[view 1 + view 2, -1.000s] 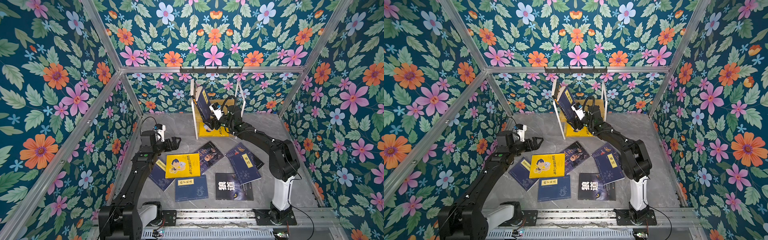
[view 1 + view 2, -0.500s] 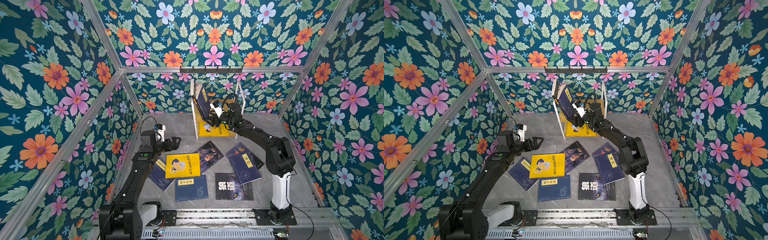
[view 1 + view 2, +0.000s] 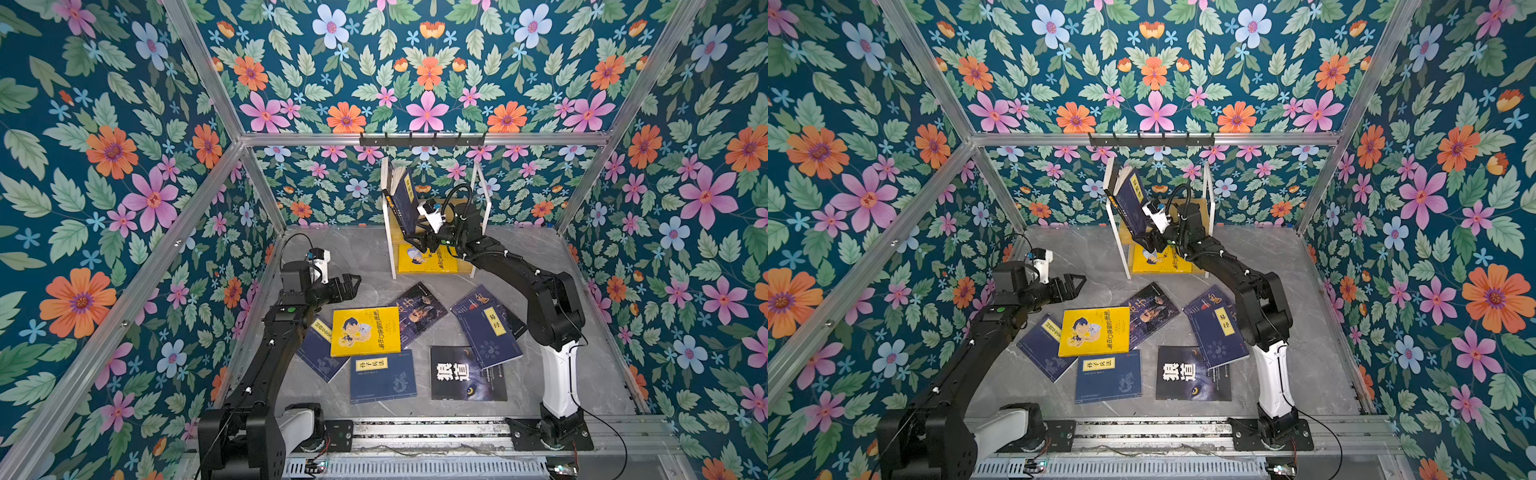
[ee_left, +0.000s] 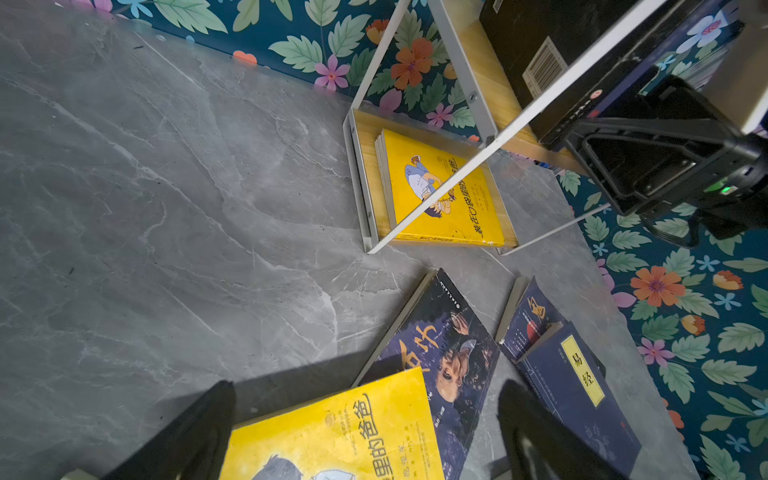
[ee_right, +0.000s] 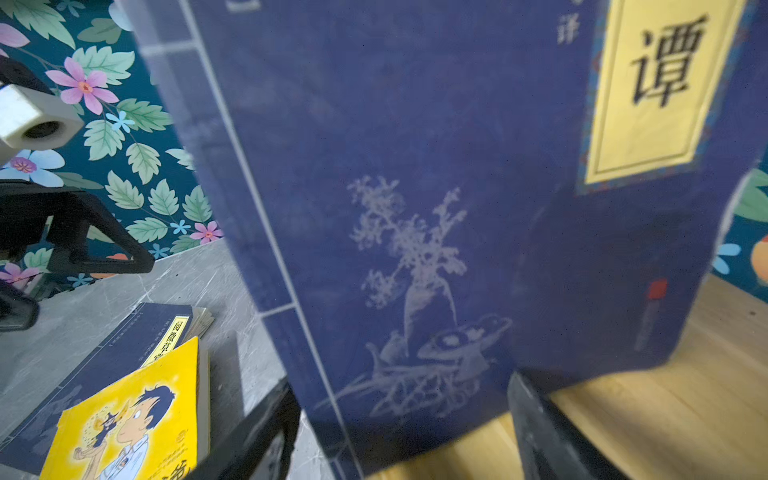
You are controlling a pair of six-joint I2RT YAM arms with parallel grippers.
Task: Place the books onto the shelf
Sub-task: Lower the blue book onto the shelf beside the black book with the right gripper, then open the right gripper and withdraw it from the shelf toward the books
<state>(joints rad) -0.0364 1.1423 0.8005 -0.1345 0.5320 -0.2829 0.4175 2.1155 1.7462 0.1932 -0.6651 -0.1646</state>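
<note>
The right arm's wrist has tipped at the shelf (image 3: 391,249) since a second ago, and its elbow has drawn in a little. The left arm and the loose books have not shifted. The right gripper (image 3: 415,240) sits at the front of the upper board with its fingers spread apart at the foot of a navy book (image 3: 405,199). That book has a yellow title label and stands on the upper board, tilted toward the left post against a black book (image 4: 540,62). From the right wrist view its cover fills the space behind both fingers; I cannot tell whether they touch it. A yellow cartoon-boy book (image 3: 426,259) lies flat on the lower board. The left gripper (image 3: 353,286) hangs over the grey floor (image 3: 365,257) with its jaws wide and nothing between them. It is near a second yellow book (image 3: 365,332), which lies among the other books, overlapping on the floor, with the wolf-eye book (image 3: 467,374) nearest the rail.
</note>
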